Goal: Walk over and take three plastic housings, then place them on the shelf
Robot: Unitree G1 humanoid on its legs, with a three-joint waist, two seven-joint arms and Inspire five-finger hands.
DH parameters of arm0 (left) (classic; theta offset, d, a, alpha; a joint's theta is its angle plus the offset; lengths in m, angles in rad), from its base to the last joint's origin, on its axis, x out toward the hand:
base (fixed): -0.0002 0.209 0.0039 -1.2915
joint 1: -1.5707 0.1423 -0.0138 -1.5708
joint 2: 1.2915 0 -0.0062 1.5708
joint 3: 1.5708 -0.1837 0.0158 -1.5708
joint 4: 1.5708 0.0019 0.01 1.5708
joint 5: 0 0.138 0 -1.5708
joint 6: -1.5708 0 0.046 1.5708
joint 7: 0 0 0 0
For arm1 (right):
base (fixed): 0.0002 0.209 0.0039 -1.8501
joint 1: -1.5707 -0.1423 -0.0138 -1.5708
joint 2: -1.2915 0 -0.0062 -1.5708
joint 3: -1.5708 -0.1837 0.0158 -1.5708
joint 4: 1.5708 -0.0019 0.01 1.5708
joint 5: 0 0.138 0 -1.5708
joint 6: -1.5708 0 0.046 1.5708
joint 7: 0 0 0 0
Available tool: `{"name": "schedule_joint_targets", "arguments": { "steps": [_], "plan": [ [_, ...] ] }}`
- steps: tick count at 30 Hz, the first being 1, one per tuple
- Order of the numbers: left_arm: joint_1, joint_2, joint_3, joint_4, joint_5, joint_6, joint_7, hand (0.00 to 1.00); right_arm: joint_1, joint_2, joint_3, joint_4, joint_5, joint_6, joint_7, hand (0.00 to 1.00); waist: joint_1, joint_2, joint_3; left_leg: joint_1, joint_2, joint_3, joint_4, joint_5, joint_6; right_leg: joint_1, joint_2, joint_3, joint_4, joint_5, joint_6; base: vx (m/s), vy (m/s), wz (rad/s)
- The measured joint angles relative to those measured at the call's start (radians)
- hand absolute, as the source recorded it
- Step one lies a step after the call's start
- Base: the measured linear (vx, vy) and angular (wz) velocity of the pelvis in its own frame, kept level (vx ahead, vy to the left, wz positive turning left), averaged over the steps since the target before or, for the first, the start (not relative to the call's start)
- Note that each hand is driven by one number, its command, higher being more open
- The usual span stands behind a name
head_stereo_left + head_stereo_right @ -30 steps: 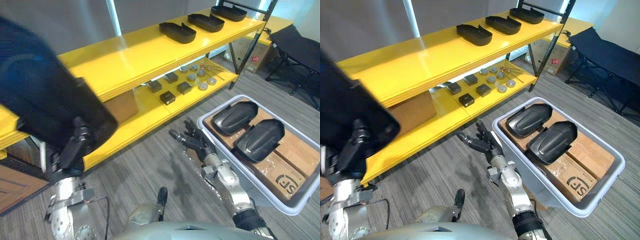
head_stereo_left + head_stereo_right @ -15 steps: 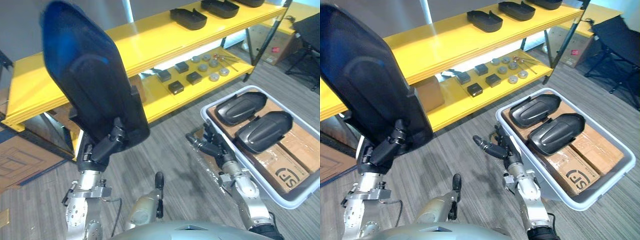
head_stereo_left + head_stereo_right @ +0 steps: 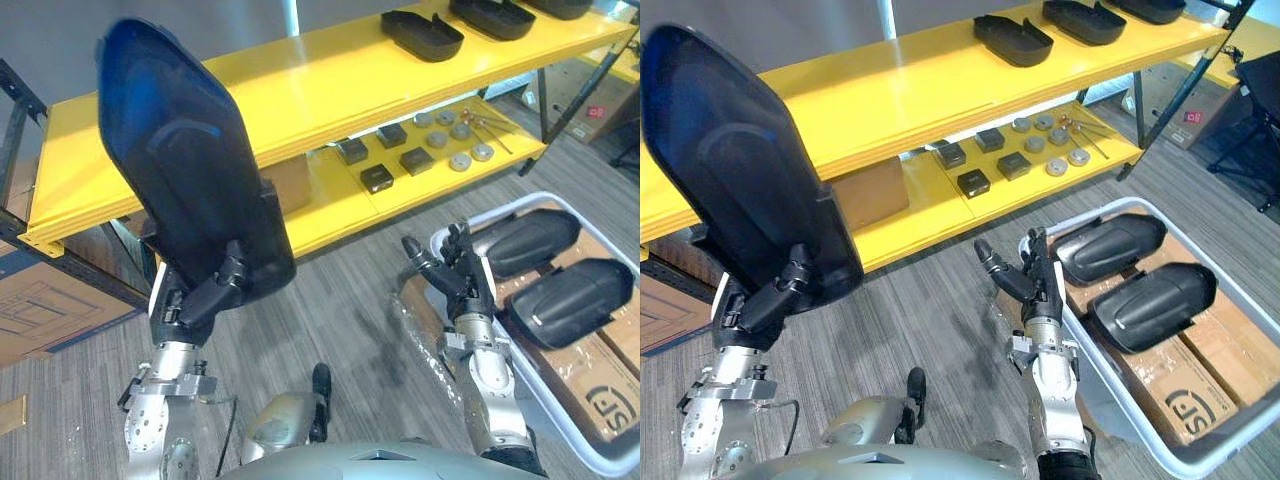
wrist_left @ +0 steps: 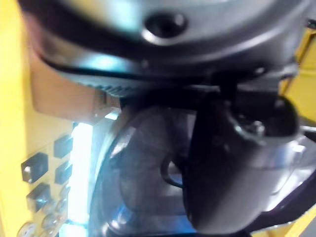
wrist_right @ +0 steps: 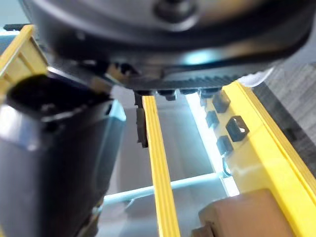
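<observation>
My left hand (image 3: 200, 300) is shut on the lower edge of a big black plastic housing (image 3: 185, 180) and holds it upright in front of the yellow shelf's (image 3: 330, 80) left half. Three more housings lie on the top shelf at the far right, the nearest (image 3: 422, 33) beside a second (image 3: 493, 17). Two housings (image 3: 530, 240) (image 3: 570, 300) rest on cardboard in a white bin (image 3: 1080, 345) on the floor at the right. My right hand (image 3: 455, 275) hangs open and holds nothing, just left of the bin's near corner.
The lower shelf carries small black blocks and metal discs (image 3: 420, 150) and a brown box (image 3: 290, 180). A cardboard box (image 3: 30, 310) stands on the floor at the left. Grey carpet (image 3: 340, 310) lies between me and the shelf.
The camera has swung, so shelf and bin sit further right. My left hand has brought the housing down and in from the left edge. My right hand has shifted beside the bin.
</observation>
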Motion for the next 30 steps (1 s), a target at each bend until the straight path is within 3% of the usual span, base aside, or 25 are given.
{"name": "schedule_joint_targets", "arguments": {
  "steps": [1,3,5,7,8,9,11,12,13,15,17,19,20,22,24,25,27,30],
  "plan": [
    [-0.004,0.000,0.001,0.000,-0.001,0.000,0.018,0.00,-0.003,0.011,-0.006,0.000,0.000,-0.005,-0.005,1.00,-0.006,0.002,0.001,0.020,-0.001,-0.009,-0.018,0.001,0.004,-0.037,-0.004,0.012,0.050,-0.045,-0.012,0.25,0.050,0.09],
    [-0.017,0.007,-0.003,0.000,-0.002,0.002,0.050,0.00,-0.003,0.014,-0.019,0.000,-0.001,-0.010,-0.002,1.00,-0.024,0.009,0.003,0.065,-0.001,-0.040,-0.044,-0.002,0.008,-0.132,-0.002,-0.009,0.060,-0.127,-0.094,0.18,0.014,0.20],
    [-0.055,0.035,-0.021,0.000,-0.003,0.014,0.070,0.00,-0.003,0.012,-0.040,-0.008,0.003,-0.017,0.006,1.00,-0.045,0.013,0.004,0.085,0.000,-0.075,-0.053,-0.005,0.009,-0.216,0.011,0.016,-0.021,-0.142,-0.122,0.11,-0.039,0.49],
    [-0.091,0.063,-0.033,0.001,-0.003,0.019,0.092,0.00,-0.006,0.002,-0.063,-0.022,0.005,-0.021,0.025,1.00,-0.065,0.018,0.005,0.093,0.008,-0.110,-0.048,-0.014,0.005,-0.289,0.035,0.108,-0.161,-0.119,-0.093,0.10,-0.084,0.63],
    [-0.109,0.071,-0.035,0.002,-0.002,0.019,0.096,0.00,-0.007,-0.008,-0.075,-0.029,0.011,-0.025,0.036,1.00,-0.072,0.020,0.006,0.096,0.016,-0.126,-0.032,-0.027,0.001,-0.311,0.046,0.156,-0.274,-0.086,-0.047,0.14,-0.176,0.57],
    [-0.112,0.074,-0.034,0.002,-0.003,0.019,0.106,0.00,-0.009,-0.027,-0.076,-0.031,0.012,-0.028,0.045,1.00,-0.073,0.017,0.005,0.106,0.019,-0.140,-0.019,-0.043,-0.011,-0.307,0.047,0.168,-0.366,-0.035,-0.045,0.15,-0.202,0.50],
    [-0.101,0.075,-0.017,0.003,-0.003,0.019,0.119,0.00,-0.016,-0.048,-0.076,-0.041,0.012,-0.029,0.070,1.00,-0.068,0.006,-0.001,0.114,0.018,-0.152,0.009,-0.074,-0.033,-0.271,0.051,0.166,-0.449,-0.009,-0.048,0.17,-0.282,0.43],
    [-0.100,0.069,-0.001,0.009,-0.003,0.018,0.124,0.00,-0.027,-0.064,-0.078,-0.041,0.012,-0.037,0.091,1.00,-0.062,-0.001,-0.005,0.113,0.016,-0.153,0.023,-0.089,-0.047,-0.238,0.066,0.171,-0.505,0.013,-0.023,0.17,-0.298,0.50],
    [-0.098,0.065,0.000,0.015,-0.006,0.018,0.126,0.00,-0.029,-0.076,-0.082,-0.041,0.012,-0.037,0.103,1.00,-0.061,0.002,-0.009,0.114,0.022,-0.147,0.028,-0.092,-0.054,-0.233,0.069,0.161,-0.514,0.015,-0.019,0.21,-0.246,0.64],
    [-0.095,0.062,0.001,0.018,-0.019,0.018,0.119,0.00,-0.034,-0.107,-0.104,-0.041,0.011,-0.031,0.147,1.00,-0.056,0.030,-0.019,0.066,0.086,-0.106,0.143,-0.161,-0.090,-0.195,0.083,0.095,-0.523,0.048,-0.027,0.20,-0.229,0.58],
    [-0.067,0.052,0.002,0.019,-0.104,0.018,0.118,0.00,-0.035,-0.118,-0.102,-0.040,0.012,-0.021,0.210,1.00,-0.051,0.035,-0.041,0.073,0.116,-0.129,0.145,-0.190,-0.110,-0.159,0.119,0.069,-0.535,0.061,-0.027,0.18,-0.242,0.41],
    [-0.063,0.035,0.006,0.019,-0.130,0.018,0.127,0.00,-0.046,-0.138,-0.096,-0.040,0.014,-0.021,0.248,1.00,-0.049,0.038,-0.048,0.073,0.157,-0.120,0.169,-0.204,-0.114,-0.126,0.153,0.042,-0.572,0.083,-0.060,0.25,-0.184,0.43],
    [-0.061,0.023,0.007,0.020,-0.129,0.018,0.129,0.00,-0.057,-0.157,-0.089,-0.037,0.019,-0.021,0.260,1.00,-0.034,0.046,-0.044,0.044,0.175,-0.101,0.273,-0.235,-0.123,-0.099,0.169,0.031,-0.585,0.113,-0.074,0.18,-0.090,0.28],
    [-0.058,0.005,-0.004,0.022,-0.129,0.021,0.130,0.00,-0.070,-0.168,-0.081,-0.022,0.050,-0.020,0.268,1.00,-0.033,0.061,-0.037,-0.029,0.223,-0.058,0.481,-0.253,-0.124,-0.040,0.199,0.004,-0.596,0.111,-0.072,0.25,-0.152,0.29],
    [-0.056,-0.017,-0.007,0.023,-0.129,0.023,0.131,0.00,-0.089,-0.187,-0.076,-0.017,0.057,-0.020,0.274,1.00,-0.024,0.073,-0.026,-0.072,0.266,-0.035,0.631,-0.249,-0.156,0.037,0.213,0.000,-0.652,0.110,-0.074,0.19,-0.090,0.07],
    [-0.049,-0.024,-0.013,0.023,-0.129,0.023,0.130,0.00,-0.095,-0.191,-0.077,-0.017,0.058,-0.023,0.276,1.00,-0.022,0.074,-0.027,-0.071,0.285,-0.004,0.635,-0.262,-0.162,0.065,0.212,-0.003,-0.672,0.111,-0.072,0.18,-0.032,-0.04],
    [-0.042,-0.024,-0.047,0.023,-0.124,0.022,0.122,0.00,-0.096,-0.186,-0.085,-0.017,0.084,-0.041,0.267,1.00,-0.032,0.095,-0.042,-0.065,0.321,0.037,0.498,-0.270,-0.161,0.101,0.192,-0.010,-0.709,0.117,-0.062,0.22,0.085,0.02],
    [-0.047,-0.024,-0.089,0.023,-0.111,0.020,0.103,0.00,-0.094,-0.170,-0.098,-0.016,0.082,-0.047,0.209,1.00,-0.045,0.090,-0.039,-0.068,0.329,0.045,0.344,-0.228,-0.194,0.122,0.128,-0.008,-0.728,0.124,-0.027,0.17,0.231,0.06]
  ]
}}
